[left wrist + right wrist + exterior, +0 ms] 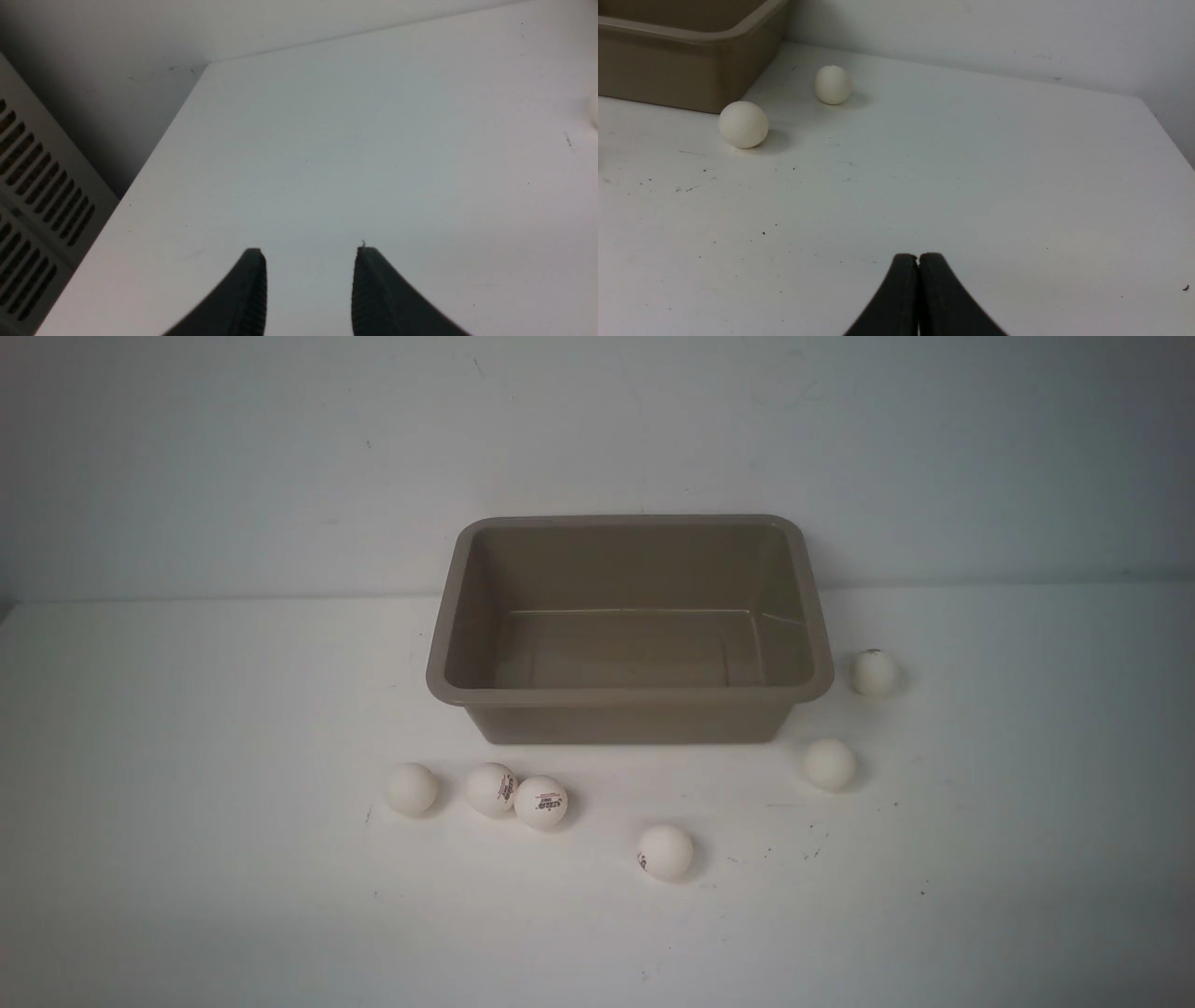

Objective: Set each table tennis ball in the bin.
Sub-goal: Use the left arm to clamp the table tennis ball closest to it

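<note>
Okay, the bin (630, 695) sits open side up mid-worktop (187, 877), close to the back wall, and it is empty. All six table tennis balls lie on the worktop outside it. Clock positions are read from the bin, with 12 pointing away from the robot.

- The plain ball (412, 790) is at 8.
- The first logo ball (492, 790) and the second logo ball (541, 802) are both at 7, touching or nearly so.
- The near ball (666, 852) is at 6, well apart from the bin.
- The 4 o'clock ball (829, 764) is near the bin's corner.
- The 3 o'clock ball (874, 673) is just beside the rim.

The left hand (309, 261) is released: its fingers stand apart with nothing between them, over bare worktop near the worktop's corner, with a vented panel (37, 186) beyond the edge. The right hand (918, 261) is clenched, tips pressed together and grasping nothing, over bare worktop. The right wrist view shows the 4 o'clock ball (743, 124), the 3 o'clock ball (833, 84) and a corner of the bin (691, 37) ahead of it.
</note>
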Tool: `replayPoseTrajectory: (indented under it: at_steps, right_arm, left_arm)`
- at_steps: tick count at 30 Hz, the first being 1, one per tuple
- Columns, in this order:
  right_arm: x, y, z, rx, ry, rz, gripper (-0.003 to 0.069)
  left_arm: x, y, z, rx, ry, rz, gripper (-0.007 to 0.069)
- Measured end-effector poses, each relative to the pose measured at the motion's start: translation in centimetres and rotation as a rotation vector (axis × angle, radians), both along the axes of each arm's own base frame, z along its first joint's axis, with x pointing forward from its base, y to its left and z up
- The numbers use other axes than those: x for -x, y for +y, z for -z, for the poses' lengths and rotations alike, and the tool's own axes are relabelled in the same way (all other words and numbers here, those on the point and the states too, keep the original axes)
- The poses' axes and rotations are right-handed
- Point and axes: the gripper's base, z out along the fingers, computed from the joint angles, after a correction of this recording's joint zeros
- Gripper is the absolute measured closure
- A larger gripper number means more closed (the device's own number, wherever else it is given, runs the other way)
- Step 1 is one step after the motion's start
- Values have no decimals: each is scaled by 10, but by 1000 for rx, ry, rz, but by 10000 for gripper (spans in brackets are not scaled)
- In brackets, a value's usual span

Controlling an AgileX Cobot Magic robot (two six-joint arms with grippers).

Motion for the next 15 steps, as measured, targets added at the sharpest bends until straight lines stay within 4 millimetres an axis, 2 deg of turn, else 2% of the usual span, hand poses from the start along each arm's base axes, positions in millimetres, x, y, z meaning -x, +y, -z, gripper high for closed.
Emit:
replayPoseTrajectory:
  at_steps: [11, 15]
  right_arm:
    - [0, 1, 0, -23, 0, -1, 669]
    - [0, 6, -2, -211, -12, -17, 669]
  left_arm:
    - [0, 0, 0, -3, 0, 0, 388]
    - [1, 4, -2, -147, 16, -5, 388]
